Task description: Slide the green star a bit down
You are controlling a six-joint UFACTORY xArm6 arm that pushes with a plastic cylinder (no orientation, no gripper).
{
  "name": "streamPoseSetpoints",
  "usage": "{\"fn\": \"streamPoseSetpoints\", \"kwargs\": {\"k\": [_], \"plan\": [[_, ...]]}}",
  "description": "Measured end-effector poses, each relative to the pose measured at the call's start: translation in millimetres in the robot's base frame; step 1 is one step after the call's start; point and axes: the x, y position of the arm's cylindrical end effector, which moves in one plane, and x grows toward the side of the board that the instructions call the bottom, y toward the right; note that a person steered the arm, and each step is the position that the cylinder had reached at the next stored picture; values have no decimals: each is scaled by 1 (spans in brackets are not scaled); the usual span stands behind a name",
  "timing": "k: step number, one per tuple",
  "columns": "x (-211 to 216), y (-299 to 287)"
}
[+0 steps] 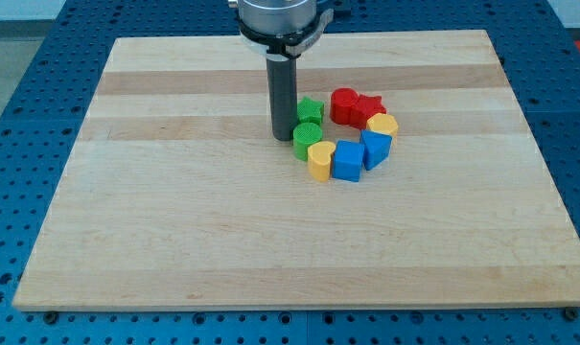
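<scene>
The green star (311, 109) lies on the wooden board (174, 211), at the upper left of a ring of blocks. My tip (285, 138) rests on the board just left of the ring, touching or nearly touching the green round block (307, 139), below and left of the star. The rod partly hides the star's left edge.
The ring also holds a red block (345, 104), a red star (368, 106), a yellow block (382, 124), a blue block (375, 148), a blue cube (348, 161) and a yellow heart (320, 159). The arm's grey flange (280, 19) hangs at the view's top.
</scene>
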Motion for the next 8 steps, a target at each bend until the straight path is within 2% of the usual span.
{"fn": "streamPoseSetpoints", "kwargs": {"k": [4,6,8], "plan": [[0,11],[0,-37],[-34,-53]]}}
